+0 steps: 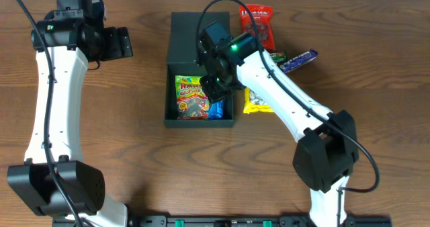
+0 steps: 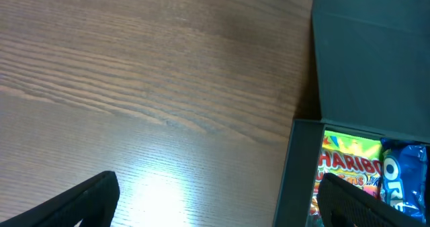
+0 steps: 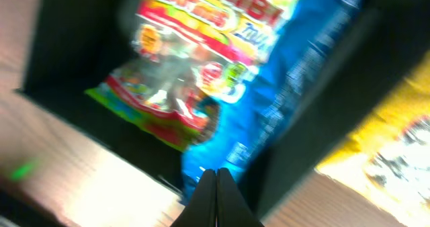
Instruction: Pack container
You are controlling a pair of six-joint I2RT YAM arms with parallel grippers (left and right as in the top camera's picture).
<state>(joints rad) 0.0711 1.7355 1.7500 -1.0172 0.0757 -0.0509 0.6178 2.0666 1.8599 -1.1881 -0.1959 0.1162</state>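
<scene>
- Container (image 1: pixel 185 39) mid-table in overhead, lid open; right gripper (image 1: pixel 213 89) low inside.
- L wrist: left gripper (image 2: pixel 218 203) wide open, empty, beside it.
- R wrist: jaws pinched shut, nothing visibly held. Risk: tips snag blue packet (image 3: pixel 269 106) and drag it out.

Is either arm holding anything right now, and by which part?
Left gripper: nothing, jaws open over the table. Right gripper: jaws shut over the blue packet in the box, nothing seen between them; blur hides any pinch on its edge.
</scene>
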